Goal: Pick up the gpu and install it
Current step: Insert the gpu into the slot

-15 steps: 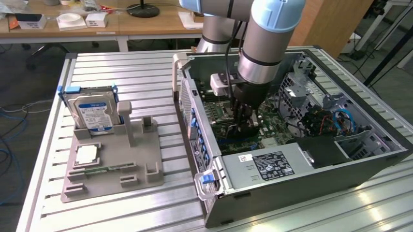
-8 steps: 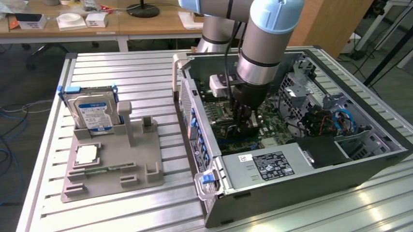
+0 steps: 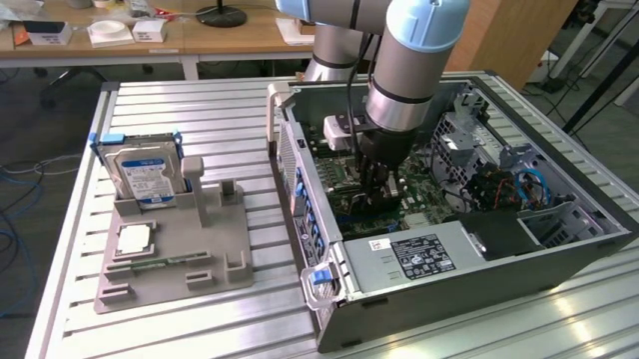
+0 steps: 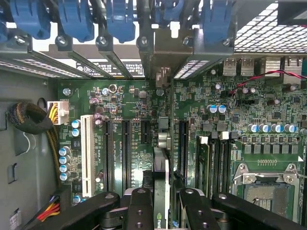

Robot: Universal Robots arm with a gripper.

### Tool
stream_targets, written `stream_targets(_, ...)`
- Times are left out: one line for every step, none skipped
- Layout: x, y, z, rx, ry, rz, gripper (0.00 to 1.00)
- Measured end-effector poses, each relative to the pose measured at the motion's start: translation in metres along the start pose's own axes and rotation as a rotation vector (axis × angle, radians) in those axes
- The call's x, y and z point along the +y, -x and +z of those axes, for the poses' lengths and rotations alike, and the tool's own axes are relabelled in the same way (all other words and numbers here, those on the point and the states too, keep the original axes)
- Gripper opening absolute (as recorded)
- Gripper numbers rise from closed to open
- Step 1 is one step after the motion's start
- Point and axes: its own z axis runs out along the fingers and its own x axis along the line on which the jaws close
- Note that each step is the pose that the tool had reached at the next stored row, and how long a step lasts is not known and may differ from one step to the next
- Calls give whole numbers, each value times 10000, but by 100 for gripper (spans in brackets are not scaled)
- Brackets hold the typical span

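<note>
GPU (image 4: 161, 158) held edge-on by claw (image 4: 162, 203) above motherboard (image 4: 124, 100).

The arm's gripper (image 3: 382, 196) reaches down inside the open computer case (image 3: 559, 254) (hard drive (image 3: 146, 173) upright in the grey holder (image 3: 175, 258)).

The arm (image 3: 405, 67) comes in from the top centre of the exterior view and hangs straight down, wrist vertical. Its gripper (image 3: 382, 196) points downward, black fingers (image 4: 139, 211) clamped on the gpu (image 4: 161, 191), held edge-on.
</note>
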Motion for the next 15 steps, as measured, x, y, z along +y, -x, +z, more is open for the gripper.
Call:
stream_targets(0,0,0,0,0,0,26)
stream_targets(0,0,0,0,0,-1,26)
stream_targets(0,0,0,0,0,0,26)
stream_targets(0,0,0,0,0,-1,26)
stream_targets(0,0,0,0,-1,0,26)
stream_targets(0,0,0,0,0,0,26)
stream_targets(0,0,0,0,0,-1,26)
stream_targets(0,0,0,0,0,0,26)
stream_targets(0,0,0,0,0,0,26)
stream_targets(0,0,0,-1,1,0,26)
stream_targets(6,2,4,-18,10,9,26)
stream_targets(5,2,4,-12,1,10,27)
stream_targets(3,1,4,-10,0,7,33)
stream_targets(0,1,1,-4,2,0,33)
stream_targets(1,0,-1,-3,3,0,33)
